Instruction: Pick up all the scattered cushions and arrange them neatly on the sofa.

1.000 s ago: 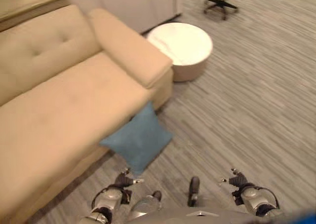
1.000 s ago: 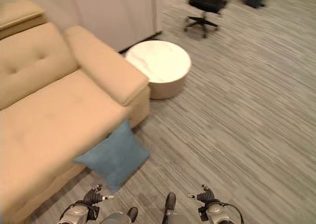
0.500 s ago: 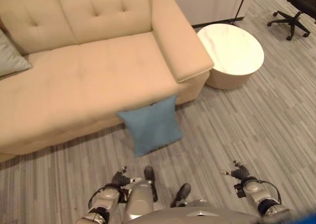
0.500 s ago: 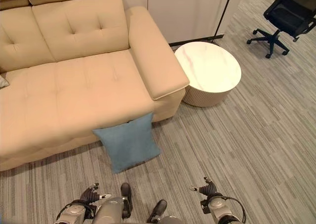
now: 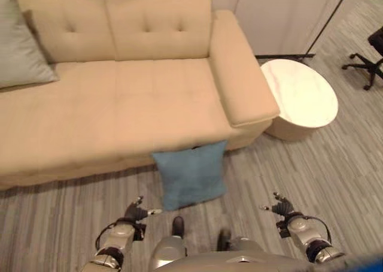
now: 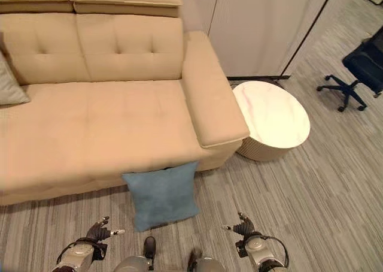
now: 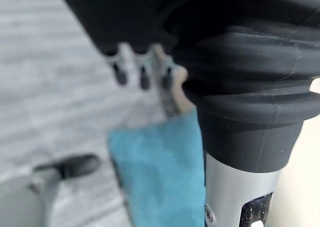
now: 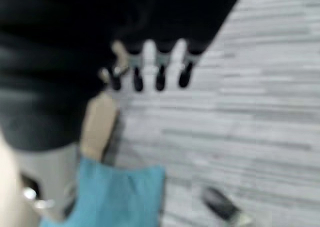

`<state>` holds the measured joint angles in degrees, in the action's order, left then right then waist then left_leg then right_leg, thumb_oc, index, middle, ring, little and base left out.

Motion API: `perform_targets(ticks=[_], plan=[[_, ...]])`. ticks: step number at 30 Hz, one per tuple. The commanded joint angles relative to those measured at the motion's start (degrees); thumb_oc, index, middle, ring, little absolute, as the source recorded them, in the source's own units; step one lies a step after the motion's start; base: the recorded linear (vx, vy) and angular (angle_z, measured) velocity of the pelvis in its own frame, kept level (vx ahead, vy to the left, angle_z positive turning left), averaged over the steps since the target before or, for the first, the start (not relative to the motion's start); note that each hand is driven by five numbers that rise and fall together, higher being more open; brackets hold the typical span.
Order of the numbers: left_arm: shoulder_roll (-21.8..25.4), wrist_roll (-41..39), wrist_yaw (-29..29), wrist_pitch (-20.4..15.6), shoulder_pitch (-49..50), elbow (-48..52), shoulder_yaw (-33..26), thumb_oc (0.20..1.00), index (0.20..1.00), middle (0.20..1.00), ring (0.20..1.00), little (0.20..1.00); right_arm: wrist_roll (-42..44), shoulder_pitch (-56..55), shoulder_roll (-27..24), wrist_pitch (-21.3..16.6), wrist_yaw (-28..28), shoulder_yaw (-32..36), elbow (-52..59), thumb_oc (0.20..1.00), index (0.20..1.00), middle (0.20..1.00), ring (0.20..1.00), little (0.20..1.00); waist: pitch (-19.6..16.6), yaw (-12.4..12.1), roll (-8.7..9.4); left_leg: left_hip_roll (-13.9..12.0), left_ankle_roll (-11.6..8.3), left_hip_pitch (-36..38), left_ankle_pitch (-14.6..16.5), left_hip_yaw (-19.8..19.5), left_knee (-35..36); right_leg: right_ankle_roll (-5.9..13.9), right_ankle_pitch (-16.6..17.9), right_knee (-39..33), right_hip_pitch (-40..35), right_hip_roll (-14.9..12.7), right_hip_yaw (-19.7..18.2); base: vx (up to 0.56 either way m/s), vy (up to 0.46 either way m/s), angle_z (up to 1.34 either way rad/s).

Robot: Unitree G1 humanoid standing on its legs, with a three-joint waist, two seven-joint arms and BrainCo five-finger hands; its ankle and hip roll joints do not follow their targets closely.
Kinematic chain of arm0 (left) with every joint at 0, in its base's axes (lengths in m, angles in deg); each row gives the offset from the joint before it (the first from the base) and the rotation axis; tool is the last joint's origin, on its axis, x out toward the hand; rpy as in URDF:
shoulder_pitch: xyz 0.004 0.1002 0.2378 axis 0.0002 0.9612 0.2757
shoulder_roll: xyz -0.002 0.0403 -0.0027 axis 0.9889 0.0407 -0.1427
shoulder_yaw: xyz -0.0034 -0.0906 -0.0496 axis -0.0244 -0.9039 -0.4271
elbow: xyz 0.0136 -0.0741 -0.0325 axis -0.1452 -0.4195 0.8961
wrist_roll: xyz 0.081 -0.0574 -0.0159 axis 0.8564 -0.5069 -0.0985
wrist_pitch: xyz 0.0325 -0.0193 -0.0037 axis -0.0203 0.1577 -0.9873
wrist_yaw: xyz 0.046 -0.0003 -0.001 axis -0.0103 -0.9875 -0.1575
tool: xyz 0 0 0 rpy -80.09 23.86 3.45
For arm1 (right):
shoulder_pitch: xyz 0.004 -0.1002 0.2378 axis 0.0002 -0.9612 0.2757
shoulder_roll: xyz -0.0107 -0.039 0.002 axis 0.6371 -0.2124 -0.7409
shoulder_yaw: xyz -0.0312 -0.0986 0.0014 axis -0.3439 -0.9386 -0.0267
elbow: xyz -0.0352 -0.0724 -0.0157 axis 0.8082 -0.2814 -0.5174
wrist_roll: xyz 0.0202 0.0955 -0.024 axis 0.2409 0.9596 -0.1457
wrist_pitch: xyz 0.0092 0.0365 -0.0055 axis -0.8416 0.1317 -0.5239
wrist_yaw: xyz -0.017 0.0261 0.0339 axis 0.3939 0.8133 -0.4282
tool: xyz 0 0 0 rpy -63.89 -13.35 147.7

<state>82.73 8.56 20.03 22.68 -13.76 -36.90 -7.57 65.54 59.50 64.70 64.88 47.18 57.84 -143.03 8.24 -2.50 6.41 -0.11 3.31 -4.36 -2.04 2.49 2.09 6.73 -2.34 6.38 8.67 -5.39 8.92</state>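
A blue cushion (image 5: 191, 173) leans on the floor against the front of the beige sofa (image 5: 131, 110), below its right seat. A grey cushion (image 5: 21, 41) stands on the sofa's far left against the backrest. My left hand (image 5: 136, 212) hangs low at the lower left, fingers relaxed and empty, a short way left of and below the blue cushion (image 6: 163, 195). My right hand (image 5: 281, 209) hangs at the lower right, open and empty, well clear of the cushion. In the left wrist view the blue cushion (image 7: 160, 172) lies past my fingers (image 7: 142, 77).
A round white side table (image 5: 301, 100) stands on the floor just right of the sofa's armrest (image 5: 242, 83). A black office chair (image 6: 356, 68) is at the far right. White cabinet doors (image 6: 263, 26) run behind the table. Striped grey carpet (image 5: 335, 170) spreads to the right.
The camera has swung left, so the sofa now sits squarer in view and the grey cushion shows more fully. Both hands stay low and open.
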Motion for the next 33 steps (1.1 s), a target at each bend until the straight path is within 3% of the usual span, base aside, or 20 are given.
perform_targets(ticks=[1, 7, 11, 14, 15, 18, 22, 24, 26, 29, 31, 33], plan=[[-0.22, 0.25, -1.20, -1.35, -0.23, -0.30, 0.19, 1.000, 1.000, 1.000, 1.000, 1.000, 0.48, 0.25, -3.44, -0.79, 0.63, 0.94, 0.98, 1.000, 1.000, 1.000, 1.000, 1.000, -0.61, -1.01, -0.32, 1.42, -3.93, -0.40, 4.51, -1.90, -2.94, 2.67, 1.26, -2.63, -2.48, 0.05, 0.69, 0.10, -0.159, 0.63], [-0.75, 0.18, -1.12, -1.48, -0.09, -0.64, 0.54, 1.000, 1.000, 1.000, 1.000, 1.000, 0.73, -0.40, -4.32, -0.90, 0.57, 1.01, 0.96, 1.000, 1.000, 1.000, 1.000, 1.000, -1.07, -0.77, -0.43, 1.16, -5.78, -0.27, 3.09, -4.58, -0.87, 2.09, 1.65, -6.00, -4.21, 0.74, 3.03, 0.07, -0.130, 0.42], [-1.83, -0.26, -1.11, -1.62, -0.51, -0.62, 1.00, 1.000, 1.000, 1.000, 1.000, 1.000, 0.69, -0.40, -4.98, -1.35, 0.76, 0.86, 2.01, 1.000, 1.000, 1.000, 1.000, 1.000, 0.07, -0.38, -0.63, 0.80, -7.40, -1.43, 3.06, -5.43, -2.11, 1.37, 2.06, -8.88, -5.85, 0.60, 6.72, 0.03, -0.132, 0.33], [-2.42, -0.85, -1.02, -1.76, -1.21, 0.49, 1.55, 1.000, 1.000, 1.000, 1.000, 1.000, 0.61, 0.11, -5.66, -1.45, 0.84, 0.69, 2.86, 1.000, 1.000, 1.000, 1.000, 1.000, 1.25, 0.02, -0.81, 0.49, -8.09, -3.79, 3.47, -2.96, -5.60, 1.16, 2.11, -9.87, -6.48, 0.00, 8.84, -0.02, -0.025, 0.53], [-2.77, -1.01, -0.93, -1.78, -1.13, 1.42, 1.72, 1.000, 1.000, 1.000, 1.000, 1.000, 0.30, 0.12, -5.95, -1.32, 0.79, 0.53, 3.06, 1.000, 1.000, 1.000, 1.000, 1.000, 1.15, 0.28, -0.93, -0.46, -7.99, -4.05, 3.67, -0.13, -6.22, 1.07, 1.93, -10.45, -7.35, -0.11, 10.06, 0.05, -0.001, 0.33], [-2.75, -0.75, -0.93, -1.63, -0.74, 1.48, 1.56, 1.000, 1.000, 1.000, 1.000, 1.000, 0.01, 0.16, -5.62, -1.32, 0.76, 0.09, 3.00, 1.000, 1.000, 1.000, 1.000, 1.000, 0.43, 0.29, -0.60, -1.02, -7.67, -3.35, 4.17, 1.51, -6.30, 1.07, 1.65, -10.31, -8.18, 0.08, 10.39, 0.09, 0.019, 0.21], [-2.02, -0.75, -0.83, -1.24, 0.16, 1.76, 1.18, 1.000, 1.000, 1.000, 1.000, 1.000, -0.43, 0.40, -4.60, -1.16, 0.73, -0.49, 2.96, 1.000, 1.000, 1.000, 1.000, 1.000, -0.31, -0.26, 0.41, -0.87, -6.97, -2.45, 5.70, 1.95, -7.03, 1.21, 0.80, -8.46, -8.19, 0.06, 9.61, 0.09, 0.091, -0.08], [-0.41, -1.10, -0.51, -1.00, 0.84, 1.97, 0.20, 1.000, 1.000, 1.000, 1.000, 1.000, -0.80, 0.85, -3.28, -0.89, 0.44, -0.55, 3.17, 1.000, 1.000, 1.000, 1.000, 1.000, -0.52, -1.15, 0.96, -0.64, -5.04, -0.43, 7.33, 1.85, -6.64, 3.18, 0.89, 2.47, -3.89, -1.20, 8.02, 0.09, 0.274, -0.64], [0.18, -1.21, -0.58, -0.99, 0.45, 2.31, 0.30, 1.000, 1.000, 1.000, 1.000, 1.000, -0.83, 1.16, -2.99, -0.72, 0.21, -0.49, 3.04, 1.000, 1.000, 1.000, 1.000, 1.000, 0.16, -0.61, 0.53, -0.62, -4.40, -0.23, 7.34, 1.02, -6.92, 4.59, 2.27, 7.93, -1.01, -1.21, 6.38, 0.04, 0.171, -0.45], [0.43, -1.71, -0.62, -1.22, 0.31, 2.35, -0.02, 1.000, 1.000, 1.000, 1.000, 1.000, -0.49, 0.92, -2.84, -0.75, 0.07, -0.12, 2.49, 1.000, 1.000, 1.000, 1.000, 1.000, 0.13, -0.30, 0.15, 0.03, -4.12, 1.07, 7.89, -0.35, -6.15, 3.78, 1.05, 5.55, -0.14, -0.96, 4.54, 0.13, 0.086, 0.09], [0.50, -1.73, -0.85, -1.51, -0.15, 2.12, 0.37, 1.000, 1.000, 1.000, 1.000, 1.000, -0.26, 0.25, -3.52, -0.63, -0.03, 0.25, 2.23, 1.000, 1.000, 1.000, 1.000, 1.000, 0.27, 0.56, 0.11, 1.26, -4.08, 1.65, 8.25, -2.13, -6.03, 2.90, 1.29, 0.14, -0.10, -0.94, 0.94, 0.20, 0.037, 0.29], [0.21, -2.05, -1.04, -1.74, -0.20, 1.42, 0.05, 1.000, 1.000, 1.000, 1.000, 1.000, -0.25, 0.35, -3.71, -0.58, 0.04, 0.23, 1.63, 1.000, 1.000, 1.000, 1.000, 1.000, 0.64, 0.52, 0.61, 1.97, -4.26, 1.58, 8.44, -3.07, -6.31, 2.96, 2.76, -0.54, 0.37, -0.97, 0.76, 0.12, -0.032, 0.67]])
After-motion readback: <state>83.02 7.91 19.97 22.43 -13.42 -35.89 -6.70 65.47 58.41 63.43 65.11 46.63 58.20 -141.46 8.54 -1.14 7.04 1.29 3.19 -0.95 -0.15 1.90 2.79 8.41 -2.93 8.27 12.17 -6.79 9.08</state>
